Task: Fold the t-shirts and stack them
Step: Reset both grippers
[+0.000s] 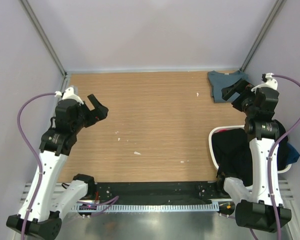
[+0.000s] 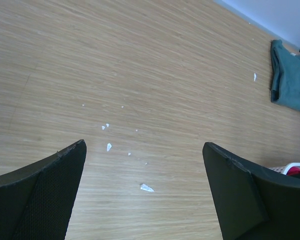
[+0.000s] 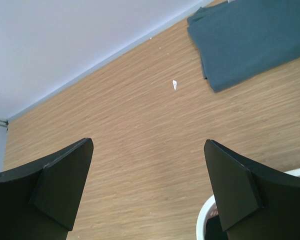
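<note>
A slate blue-grey t-shirt (image 1: 224, 85) lies folded flat in the table's far right corner; it also shows in the left wrist view (image 2: 291, 82) and the right wrist view (image 3: 250, 40). More t-shirts fill the white basket (image 1: 212, 145) on the right: a black one (image 1: 235, 150), a blue one (image 1: 291, 153) and a bit of red (image 2: 295, 171). My right gripper (image 1: 235, 95) (image 3: 149, 141) hovers open just beside the folded shirt's near edge, holding nothing. Over the table's left side, my left gripper (image 1: 98, 107) (image 2: 144, 144) is open and empty above bare wood.
Small white scraps (image 1: 137, 152) (image 2: 146, 188) (image 3: 174, 84) dot the wooden tabletop. Pale walls close the table at the back and on both sides. The basket rim (image 3: 202, 222) sits right under my right gripper's finger.
</note>
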Controlling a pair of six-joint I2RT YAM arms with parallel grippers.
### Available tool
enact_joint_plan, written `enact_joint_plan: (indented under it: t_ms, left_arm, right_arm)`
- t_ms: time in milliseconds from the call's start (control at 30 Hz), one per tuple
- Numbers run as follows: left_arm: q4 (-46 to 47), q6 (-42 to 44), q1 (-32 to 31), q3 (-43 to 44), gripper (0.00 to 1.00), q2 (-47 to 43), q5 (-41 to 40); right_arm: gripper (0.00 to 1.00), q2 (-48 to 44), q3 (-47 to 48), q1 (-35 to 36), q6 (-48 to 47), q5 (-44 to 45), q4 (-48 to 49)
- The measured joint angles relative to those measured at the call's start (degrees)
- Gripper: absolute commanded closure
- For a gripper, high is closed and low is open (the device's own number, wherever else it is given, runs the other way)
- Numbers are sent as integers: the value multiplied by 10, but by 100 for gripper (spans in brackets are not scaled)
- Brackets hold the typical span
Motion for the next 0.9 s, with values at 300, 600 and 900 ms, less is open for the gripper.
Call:
enact_joint_plan:
  t_ms: [300, 600, 900]
  left_arm:
    - [45, 27, 0, 36, 0, 88, -5]
    - [82, 78, 1, 71, 0, 125, 5]
    - [88, 76, 2, 56, 0, 112, 5]
  right_arm:
    - [0, 29, 20, 0, -1, 69, 74]
    - [0, 40, 24, 0, -7, 96, 120]
    - [0, -35, -12, 0, -25, 104, 124]
